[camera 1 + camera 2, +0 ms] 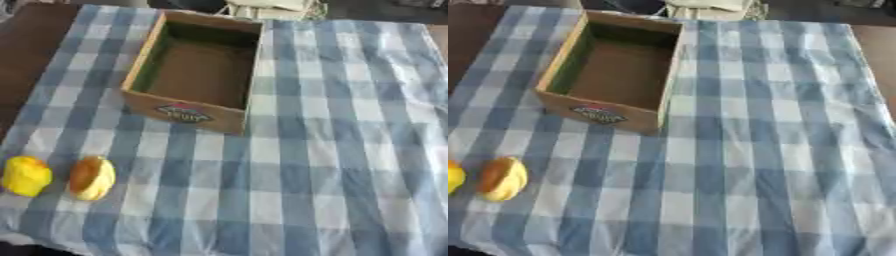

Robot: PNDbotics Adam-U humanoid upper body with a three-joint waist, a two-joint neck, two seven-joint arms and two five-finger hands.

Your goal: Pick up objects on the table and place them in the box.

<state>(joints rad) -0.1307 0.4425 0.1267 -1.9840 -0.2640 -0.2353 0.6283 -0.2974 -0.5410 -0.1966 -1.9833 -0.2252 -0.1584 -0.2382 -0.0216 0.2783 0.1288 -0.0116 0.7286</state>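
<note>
A blue-checked cloth (350, 150) covers the table, bearing an open box (229, 121) and two yellow objects (26, 176)

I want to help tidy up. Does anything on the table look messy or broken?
Nothing looks broken or spilled. The box stands upright and empty, a bit slanted on the checked cloth. Two yellow things lie near the left edge.

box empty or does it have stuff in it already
Empty. The box stands open-topped and shows only its bare brown floor; both yellow objects lie outside on the checked cloth.
</note>
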